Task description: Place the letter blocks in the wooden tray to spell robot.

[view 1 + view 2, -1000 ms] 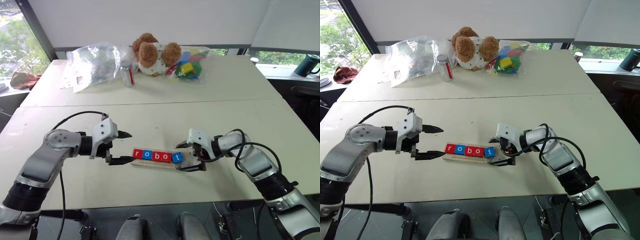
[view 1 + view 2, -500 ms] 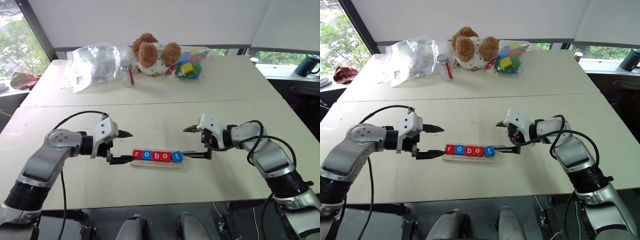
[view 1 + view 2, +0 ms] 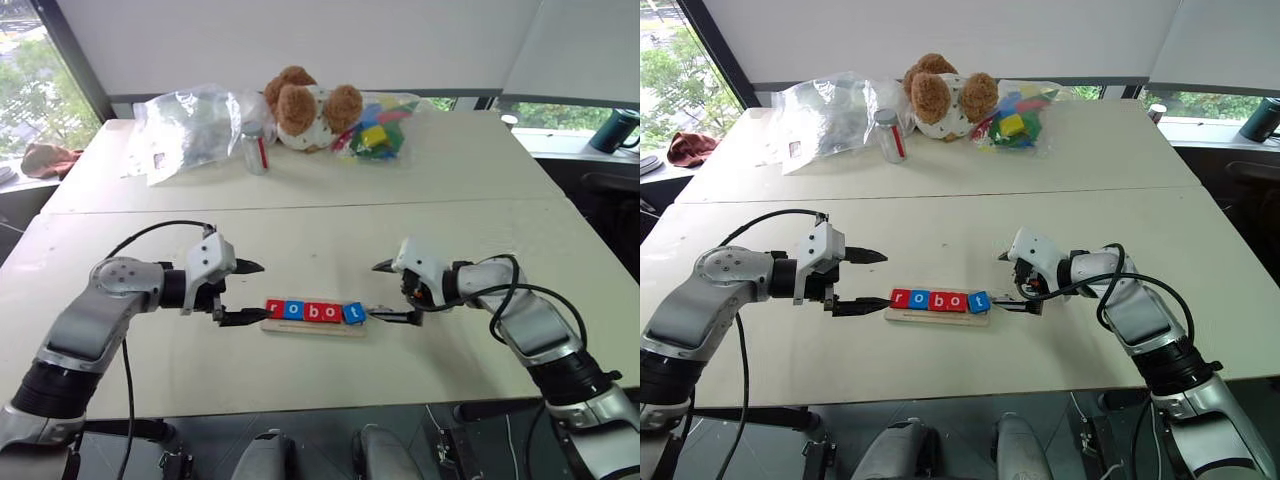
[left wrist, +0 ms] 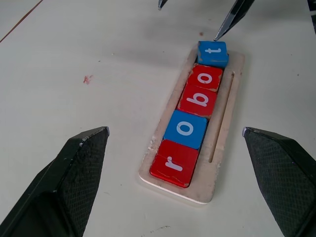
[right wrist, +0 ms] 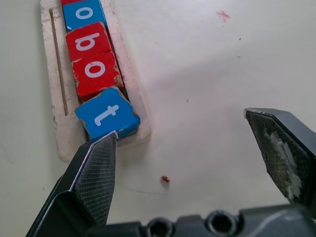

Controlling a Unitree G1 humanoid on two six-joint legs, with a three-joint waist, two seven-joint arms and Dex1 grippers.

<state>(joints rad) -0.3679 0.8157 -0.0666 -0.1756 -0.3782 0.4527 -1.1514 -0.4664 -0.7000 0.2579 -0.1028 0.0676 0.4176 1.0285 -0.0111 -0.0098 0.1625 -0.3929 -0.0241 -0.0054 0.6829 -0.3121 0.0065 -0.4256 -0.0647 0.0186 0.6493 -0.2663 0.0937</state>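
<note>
Moved: right tool [image 3: 386, 292] backed off the tray end.
Tools: left tool [image 3: 245, 293] released; right released.
Letter blocks [image 4: 190, 112]: row on wooden tray [image 4: 226, 131], on desk [image 3: 300, 225].
Handling: light, stiff; pinch side edges.

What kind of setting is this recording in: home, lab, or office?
Probably an office or lab room set up for tabletop trials. Two plain pale tables stand pushed together by windows with blinds drawn down. Props sit at the far edge: a teddy bear, bagged coloured blocks and a plastic bag.
</note>
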